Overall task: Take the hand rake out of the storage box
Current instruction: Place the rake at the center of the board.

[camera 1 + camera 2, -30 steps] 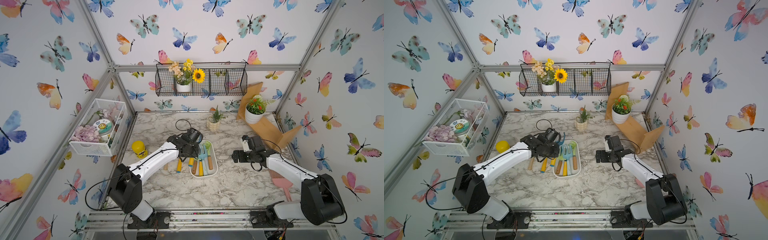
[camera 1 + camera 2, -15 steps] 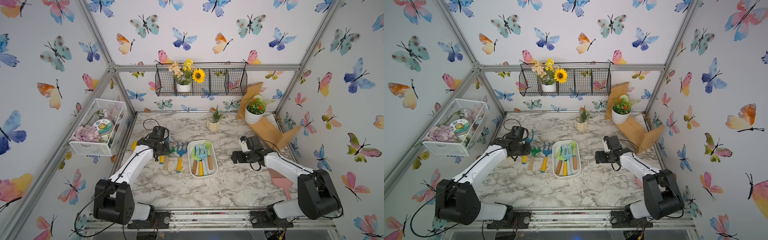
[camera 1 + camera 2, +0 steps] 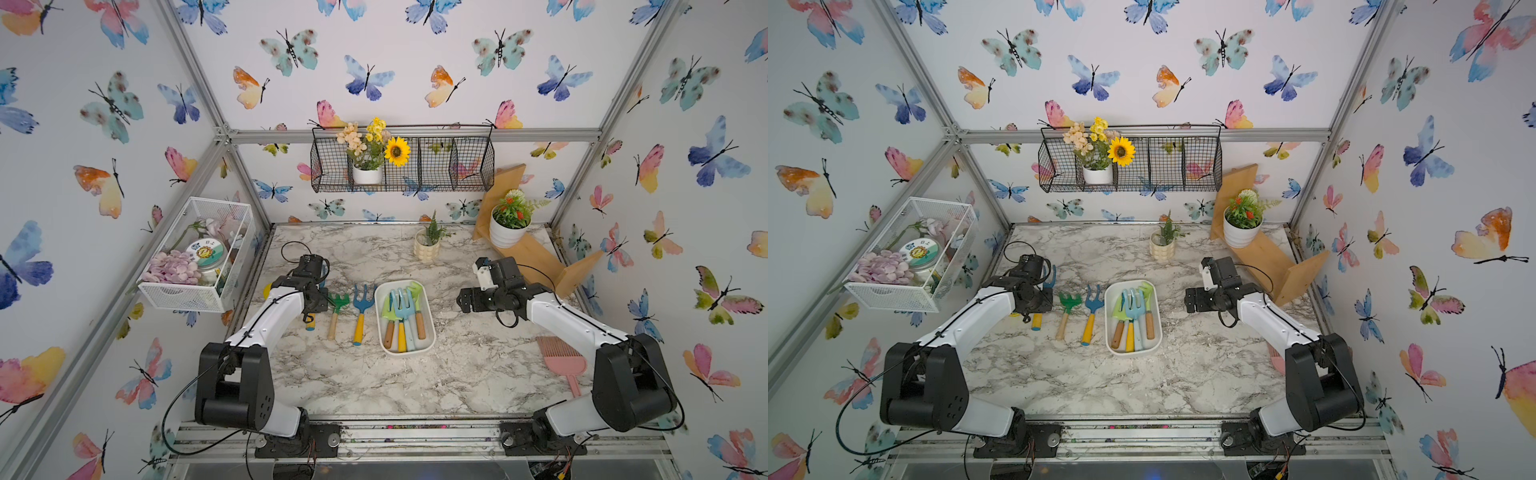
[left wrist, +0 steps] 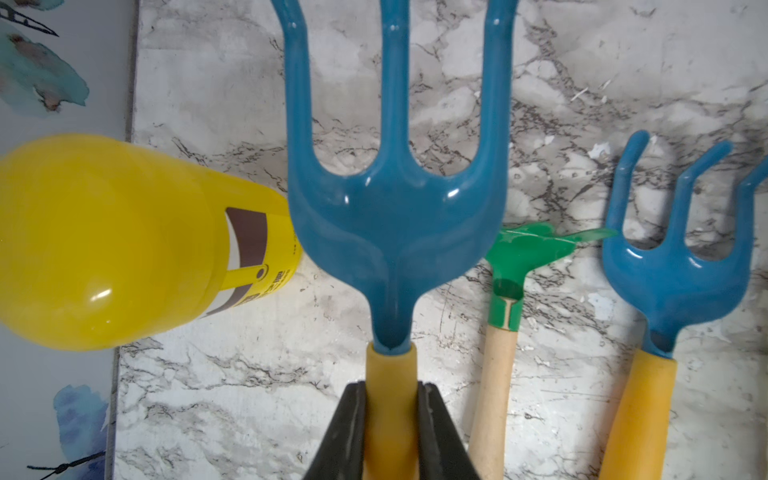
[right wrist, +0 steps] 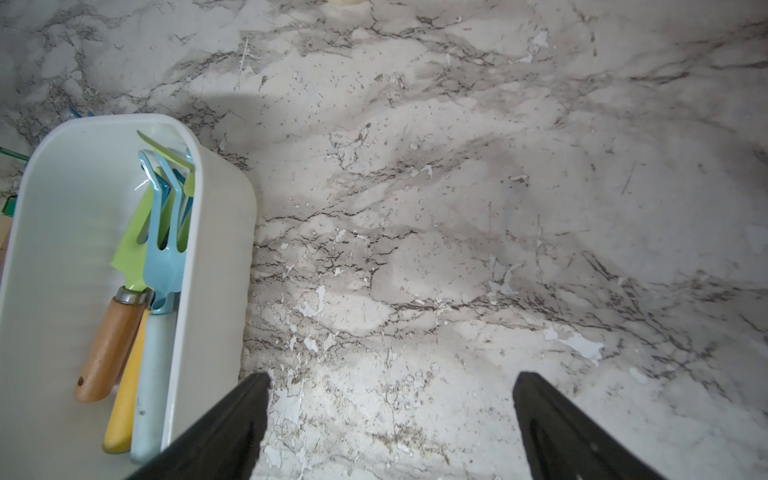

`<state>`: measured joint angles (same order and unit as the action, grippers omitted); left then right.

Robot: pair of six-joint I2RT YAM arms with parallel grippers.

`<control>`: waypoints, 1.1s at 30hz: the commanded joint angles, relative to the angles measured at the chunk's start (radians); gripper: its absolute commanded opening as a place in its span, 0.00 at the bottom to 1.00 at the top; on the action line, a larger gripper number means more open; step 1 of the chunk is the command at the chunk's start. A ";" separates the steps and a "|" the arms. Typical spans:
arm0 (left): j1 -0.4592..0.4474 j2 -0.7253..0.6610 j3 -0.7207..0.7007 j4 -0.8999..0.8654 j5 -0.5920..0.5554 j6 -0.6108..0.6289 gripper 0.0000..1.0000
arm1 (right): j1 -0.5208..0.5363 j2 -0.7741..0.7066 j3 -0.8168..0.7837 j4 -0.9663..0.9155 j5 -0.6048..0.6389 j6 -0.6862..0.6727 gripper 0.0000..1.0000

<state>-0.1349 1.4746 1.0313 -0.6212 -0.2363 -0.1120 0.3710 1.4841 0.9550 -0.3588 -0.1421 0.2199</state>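
A: The left jaws have swung clear of the storage box [image 3: 405, 353], clamped tight on the hand rake [image 4: 395, 232] by its yellow handle!
B: It's out, at the worktop's [image 3: 374, 382] left side, beside the green rake [image 4: 528, 253]. The right jaws gape wide, empty. Setting it down looks next.

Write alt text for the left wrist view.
The left gripper grips the yellow handle of a blue hand rake over the marble table; yellow container on one side, green rake and second blue rake on the other.
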 commanded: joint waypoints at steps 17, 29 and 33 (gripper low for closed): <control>0.001 0.097 -0.051 0.070 -0.126 -0.032 0.07 | 0.022 0.038 0.016 0.004 -0.042 0.021 0.96; 0.000 0.157 -0.044 0.072 -0.115 -0.037 0.06 | 0.029 0.056 0.043 -0.008 -0.045 0.018 0.96; 0.000 0.178 -0.048 0.071 -0.105 -0.041 0.06 | 0.031 0.056 0.045 -0.008 -0.042 0.018 0.97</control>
<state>-0.1349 1.6352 0.9779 -0.5495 -0.3214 -0.1413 0.3946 1.5299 0.9768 -0.3588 -0.1642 0.2352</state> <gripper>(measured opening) 0.212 0.965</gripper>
